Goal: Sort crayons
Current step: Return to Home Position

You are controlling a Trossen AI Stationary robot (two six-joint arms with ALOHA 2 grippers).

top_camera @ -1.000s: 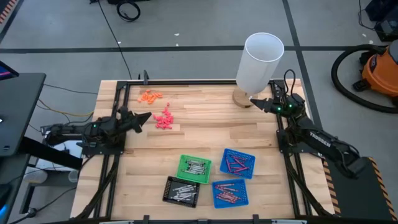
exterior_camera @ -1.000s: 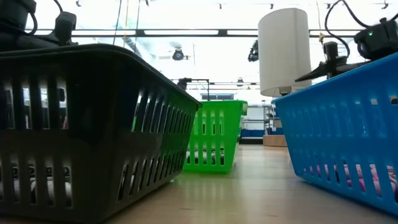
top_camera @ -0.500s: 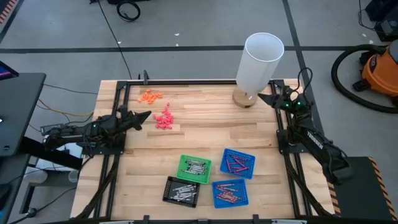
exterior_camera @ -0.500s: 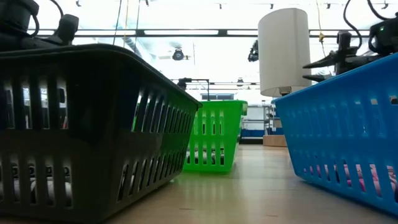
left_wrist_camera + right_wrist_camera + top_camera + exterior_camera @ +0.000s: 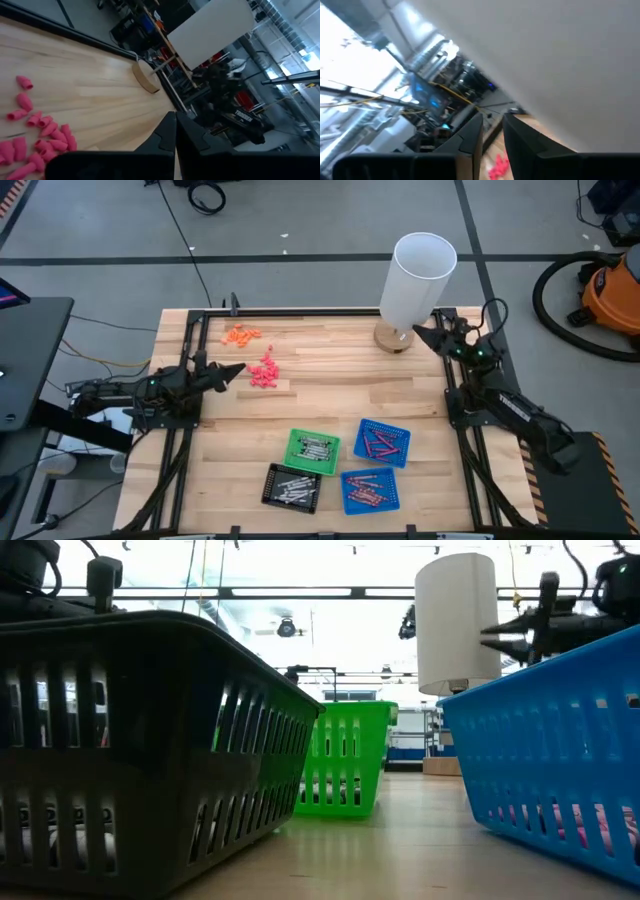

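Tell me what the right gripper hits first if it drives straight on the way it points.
Most likely the white cylinder: the right gripper sits close beside it, pointing at it, and its wall fills half the right wrist view. The gripper is well above the wooden base, so the wall should come first.

The right gripper (image 5: 424,334) rises and levels out beside the white tube (image 5: 415,280), shifting slightly toward the table's far edge. Its fingers narrow to a slim gap.
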